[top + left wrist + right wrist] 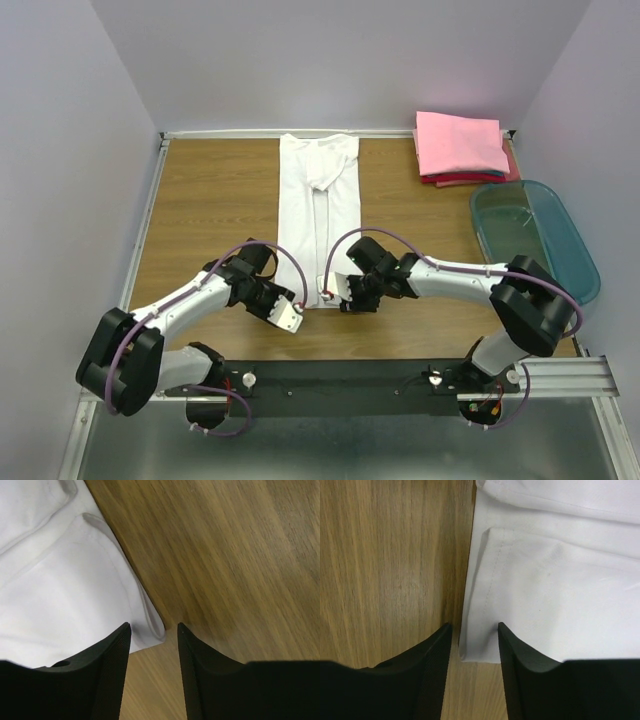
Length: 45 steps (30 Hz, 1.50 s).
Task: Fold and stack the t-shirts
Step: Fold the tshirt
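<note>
1. Noting the layout: the white t-shirt (318,215) lies flat on the bench (215,200) as a long narrow strip, with the collar at the far edge and the hem toward the arm bases. The sides are already folded inward.
2. The left hand (154,626) is seen released, jaws apart, poised at the near-left hem corner (154,634). One finger is over cloth, the other over bare wood.
3. The right hand (475,625) is likewise released, jaws apart, with the near-right hem corner (466,654) lying between its fingers. Nothing is gripped by either hand.
4. The step in hand is judged to be pinching both hem corners, so the hem can be carried toward the collar for the cross fold.
5. All layers at each corner should be taken. Doubled edges are visible in both wrist views, and a grip on the top ply alone would likely let the side folds open.
6. Both hands are best closed together and lifted level, so the hem is kept square and the strip is not skewed.
7. The lift should be kept low, and the cloth laid down rather than dropped, so that no bulge is trapped at the crease.
8. The pink stack (462,143) sits at the far right of the bench, well apart from the shirt. It is judged to be where the folded shirt belongs.
</note>
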Motion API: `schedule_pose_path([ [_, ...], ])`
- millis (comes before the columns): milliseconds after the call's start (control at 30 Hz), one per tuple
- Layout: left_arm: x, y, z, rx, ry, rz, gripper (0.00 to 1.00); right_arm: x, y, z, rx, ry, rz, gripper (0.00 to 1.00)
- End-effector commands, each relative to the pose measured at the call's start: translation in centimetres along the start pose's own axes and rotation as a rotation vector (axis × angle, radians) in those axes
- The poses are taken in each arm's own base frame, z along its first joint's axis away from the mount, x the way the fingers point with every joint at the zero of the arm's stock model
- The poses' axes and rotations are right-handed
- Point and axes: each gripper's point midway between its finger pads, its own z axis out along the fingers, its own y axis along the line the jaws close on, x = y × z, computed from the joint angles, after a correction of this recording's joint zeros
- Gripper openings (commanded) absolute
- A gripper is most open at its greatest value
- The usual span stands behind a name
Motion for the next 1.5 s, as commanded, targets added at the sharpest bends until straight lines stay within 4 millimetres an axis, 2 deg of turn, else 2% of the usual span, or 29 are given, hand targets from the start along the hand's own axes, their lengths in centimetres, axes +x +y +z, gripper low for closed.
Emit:
schedule_pose_path([
  [0,0.6,0.3,0.4,0.013,0.043,-0.011,0.49,2.5,0.5,1.2,0.004,0.088,-0.022,0.47],
  [167,1.4,-0.3,1.1,0.049,0.098,-0.038,0.44,3.2,0.4,1.4,0.009,0.114,-0.029,0.45],
  [400,2.2,-0.8,1.7,0.052,0.140,-0.047,0.35,4.7,1.7,2.0,-0.010,0.158,-0.051,0.44],
  [500,2.0,-0.5,1.7,0.041,0.131,-0.035,0.26,5.5,2.2,2.2,-0.013,0.176,-0.063,0.39],
  [533,1.9,-0.4,1.7,0.040,0.125,-0.036,0.17,5.8,2.4,2.2,-0.018,0.183,-0.065,0.32],
  [600,1.6,-0.4,1.7,0.040,0.114,-0.034,0.08,6.2,2.7,2.1,-0.019,0.195,-0.061,0.26],
  [700,1.2,0.0,1.4,0.023,0.101,-0.033,0.00,5.9,2.8,1.4,-0.005,0.177,-0.060,0.11],
  [733,1.1,0.0,1.3,0.022,0.098,-0.034,0.00,5.9,3.0,1.2,-0.007,0.180,-0.060,0.04],
  [767,0.8,0.3,1.0,0.010,0.093,-0.030,0.00,5.3,2.9,0.7,0.007,0.162,-0.060,0.01],
  [933,-0.7,0.1,-0.1,0.014,0.046,-0.042,0.00,3.7,3.8,-1.0,-0.008,0.123,-0.043,0.00],
  [967,-1.3,0.8,-0.6,-0.007,0.037,-0.032,0.00,3.2,4.1,-1.3,-0.016,0.118,-0.027,0.00],
  [1067,-2.6,1.0,-1.7,0.010,0.000,-0.024,0.00,1.0,5.1,-2.5,-0.038,0.062,-0.005,0.01],
  [1133,-3.0,1.8,-2.1,-0.001,-0.010,-0.027,0.00,0.5,4.2,-3.2,0.004,0.059,0.006,0.01],
  [1200,-3.4,2.9,-2.8,-0.008,-0.030,-0.044,0.00,0.0,2.2,-3.8,0.053,0.052,0.020,0.01],
  [1267,-3.7,4.1,-3.3,-0.023,-0.041,-0.045,0.00,0.7,0.3,-4.4,0.079,0.060,0.066,0.01],
  [1300,-3.8,4.5,-3.5,-0.030,-0.043,-0.045,0.00,-0.1,-0.9,-4.9,0.095,0.042,0.063,0.01],
  [1333,-3.9,4.9,-3.6,-0.038,-0.045,-0.039,0.00,0.2,-1.4,-4.9,0.091,0.054,0.070,0.01],
  [1400,-3.7,6.0,-3.9,-0.057,-0.035,-0.028,0.00,-0.1,-3.3,-5.7,0.114,0.045,0.046,0.01],
  [1467,-3.3,7.0,-3.8,-0.060,-0.021,-0.022,0.00,0.3,-4.2,-5.9,0.109,0.056,0.033,0.01],
])
